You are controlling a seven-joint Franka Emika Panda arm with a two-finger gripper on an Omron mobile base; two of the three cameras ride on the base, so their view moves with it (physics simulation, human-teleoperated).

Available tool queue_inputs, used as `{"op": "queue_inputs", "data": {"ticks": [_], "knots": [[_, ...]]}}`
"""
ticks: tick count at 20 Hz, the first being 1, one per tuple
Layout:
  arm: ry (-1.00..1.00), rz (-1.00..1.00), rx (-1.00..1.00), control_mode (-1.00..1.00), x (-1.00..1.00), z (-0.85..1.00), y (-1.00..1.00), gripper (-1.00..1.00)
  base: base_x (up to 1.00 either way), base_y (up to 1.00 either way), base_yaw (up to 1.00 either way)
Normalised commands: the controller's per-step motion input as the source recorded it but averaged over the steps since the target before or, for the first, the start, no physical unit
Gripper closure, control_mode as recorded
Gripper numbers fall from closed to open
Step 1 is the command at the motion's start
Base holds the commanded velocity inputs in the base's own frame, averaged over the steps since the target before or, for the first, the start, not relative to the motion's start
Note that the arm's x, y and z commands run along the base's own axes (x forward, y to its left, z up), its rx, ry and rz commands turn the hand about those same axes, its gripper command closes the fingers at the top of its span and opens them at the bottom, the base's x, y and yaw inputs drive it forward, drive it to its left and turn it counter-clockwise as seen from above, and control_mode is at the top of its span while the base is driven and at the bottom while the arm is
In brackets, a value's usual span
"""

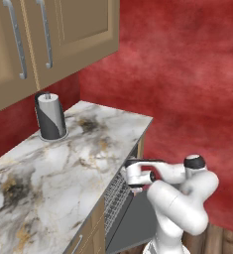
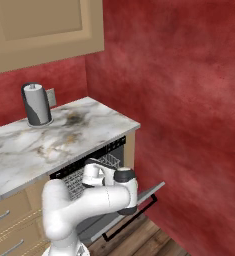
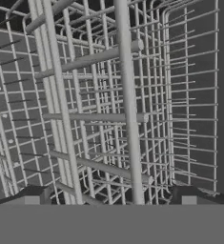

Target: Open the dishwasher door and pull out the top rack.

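The dishwasher door [image 1: 138,221] is folded down and open, a dark grey panel [image 2: 148,193] with its black bar handle [image 2: 131,219] at the outer edge. The top rack [image 1: 116,194] of silver wire sits in the opening under the counter, also seen as a wire basket [image 2: 109,161]. My gripper [image 3: 109,198] is open right at the rack [image 3: 85,119], its two dark tips spread wide. A thick front bar of the rack [image 3: 128,105] runs between them. From the base, the hand [image 1: 137,176] reaches into the opening at rack height.
A marble counter [image 1: 63,163] runs above the dishwasher with a paper towel holder [image 1: 51,116] at its back. Tan drawers [image 2: 9,220] stand to the left, upper cabinets [image 1: 48,34] overhead. A red wall [image 2: 189,125] closes the right side above a wooden floor [image 2: 154,245].
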Motion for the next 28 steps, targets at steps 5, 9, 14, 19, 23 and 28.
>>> {"op": "queue_inputs", "data": {"ticks": [5,9,14,19,23,28], "knots": [[0.06,0.00,0.00,-1.00,0.33,-0.43,0.06,-1.00,0.00,0.00,0.00],[0.08,0.00,0.00,-1.00,0.31,-0.43,0.05,-1.00,0.00,0.00,0.00],[0.07,0.00,-0.01,-1.00,0.16,-0.46,0.00,-1.00,0.00,0.00,0.00],[0.13,0.00,-0.14,-1.00,0.00,-0.52,0.00,-1.00,0.00,0.00,0.00],[0.14,-0.08,-0.29,-1.00,-0.21,-0.50,-0.17,-1.00,0.00,0.00,0.00],[0.12,-0.11,-0.27,-1.00,-0.41,-0.58,-0.44,-1.00,0.00,0.00,0.00]]}}
